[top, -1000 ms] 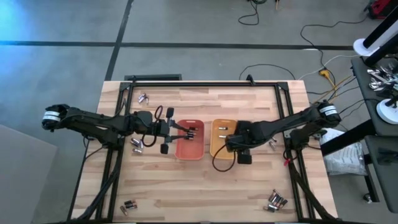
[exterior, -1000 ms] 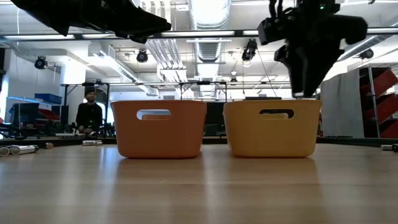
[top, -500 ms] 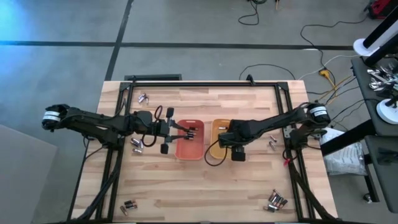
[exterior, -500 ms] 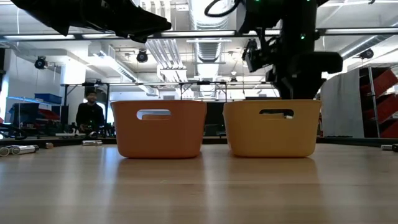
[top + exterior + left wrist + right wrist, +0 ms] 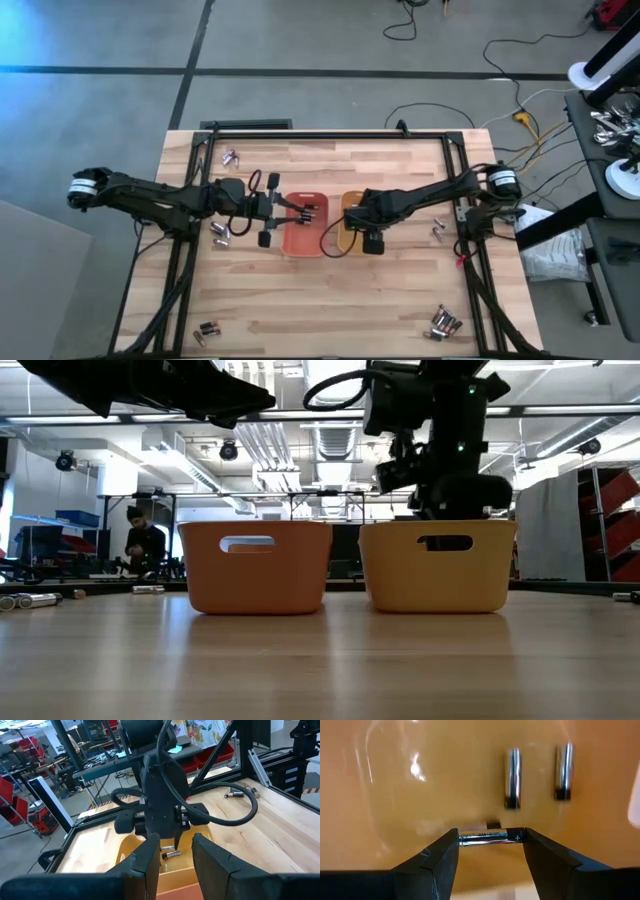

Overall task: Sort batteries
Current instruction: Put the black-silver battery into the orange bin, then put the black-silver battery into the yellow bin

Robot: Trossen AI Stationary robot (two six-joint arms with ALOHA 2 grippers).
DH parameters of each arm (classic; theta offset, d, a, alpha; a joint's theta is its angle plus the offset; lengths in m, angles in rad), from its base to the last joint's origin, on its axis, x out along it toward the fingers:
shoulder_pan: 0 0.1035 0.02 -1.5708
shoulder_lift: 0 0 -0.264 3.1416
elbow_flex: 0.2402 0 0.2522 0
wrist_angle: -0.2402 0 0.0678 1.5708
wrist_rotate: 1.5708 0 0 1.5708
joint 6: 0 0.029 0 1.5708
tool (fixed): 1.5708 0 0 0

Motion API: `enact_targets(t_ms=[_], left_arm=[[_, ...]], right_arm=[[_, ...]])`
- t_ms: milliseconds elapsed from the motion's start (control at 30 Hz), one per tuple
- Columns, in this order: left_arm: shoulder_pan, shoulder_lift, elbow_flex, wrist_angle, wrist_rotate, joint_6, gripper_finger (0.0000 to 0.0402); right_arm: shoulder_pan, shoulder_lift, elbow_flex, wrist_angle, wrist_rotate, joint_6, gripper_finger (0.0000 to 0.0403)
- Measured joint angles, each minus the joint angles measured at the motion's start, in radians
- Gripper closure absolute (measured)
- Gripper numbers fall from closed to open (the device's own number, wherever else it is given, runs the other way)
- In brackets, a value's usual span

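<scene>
Since a second ago your right gripper [image 5: 490,851] has been sliding leftward over the yellow tray [image 5: 347,206], center frame; it is clamping a silvery battery [image 5: 490,837] end to end above three cells [image 5: 513,777] lying inside. Your left gripper [image 5: 176,851] is hovering half open over the orange tray [image 5: 304,241].

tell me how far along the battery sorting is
Done: three silver batteries already lie in the yellow tray. In hand: the right gripper holds another battery over that tray. Left: loose batteries remain on the table; the left gripper hovers over the orange tray.
</scene>
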Motion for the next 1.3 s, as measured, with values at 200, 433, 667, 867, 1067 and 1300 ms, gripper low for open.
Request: enact_targets(t_ms=[200,433,667,867,1067,1300], left_arm=[[0.0,0.0,0.0,0.0,0.0,0.0,0.0306],[0.0,0.0,0.0,0.002,0.0,0.0,0.0306],[0.0,0.0,0.0,0.002,0.0,0.0,0.0306],[0.0,0.0,0.0,-0.002,0.0,0.008,0.0306],[0.0,0.0,0.0,-0.002,0.0,0.008,0.0306],[0.0,0.0,0.0,-0.002,0.0,0.008,0.0306]], right_arm=[[-0.021,0.024,-0.019,0.078,0.0,-0.022,0.0205],[-0.058,0.05,-0.028,0.142,0.0,-0.04,0.0195],[-0.073,0.078,-0.027,0.146,0.009,-0.043,0.0196],[-0.074,0.07,-0.031,0.139,0.007,-0.02,0.0175],[-0.072,0.03,-0.032,0.124,0.008,-0.002,0.013],[-0.069,-0.046,-0.031,0.103,0.008,0.001,0.0085]])
